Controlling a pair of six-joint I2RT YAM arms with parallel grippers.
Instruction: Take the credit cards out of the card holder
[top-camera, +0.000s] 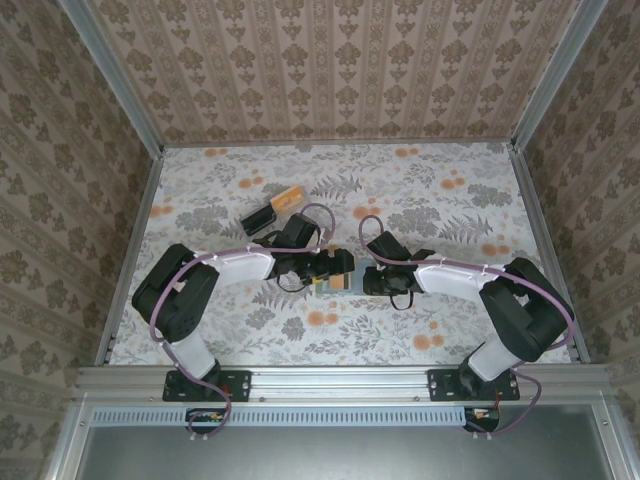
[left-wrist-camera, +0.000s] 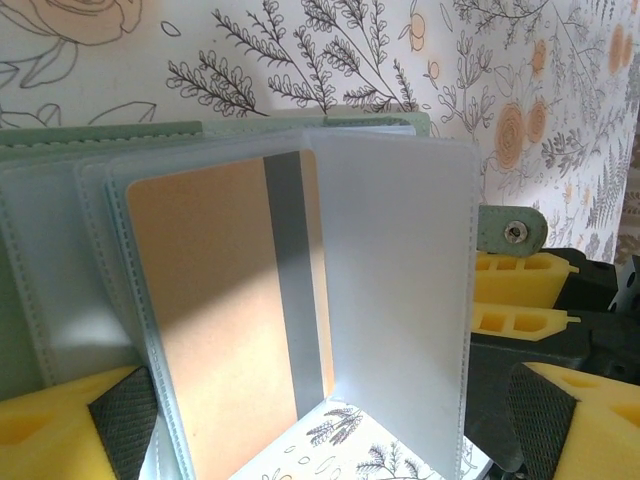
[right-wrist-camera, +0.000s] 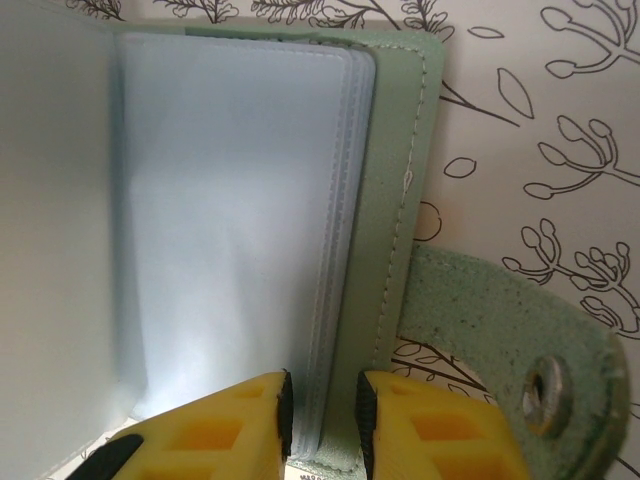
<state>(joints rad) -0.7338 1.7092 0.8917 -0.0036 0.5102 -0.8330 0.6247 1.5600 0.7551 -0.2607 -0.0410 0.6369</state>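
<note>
**Card holder open between my grippers, tan card not yet out**

My left gripper stands wide open, its pads either side of the clear sleeves. The tan credit card sits inside one sleeve of the card holder, mid-worktop. If I close here, I judge I could pinch sleeve and card together and drag the whole holder, or the slick plastic could let the card slip. My right gripper is part open over the holder's green cover and sleeve edges; a weak hold there might let it fold shut. A black-and-orange block lies behind on the left, well apart. The snap tab juts out just beside my right fingers, and the sleeve itself covers the card.
</note>
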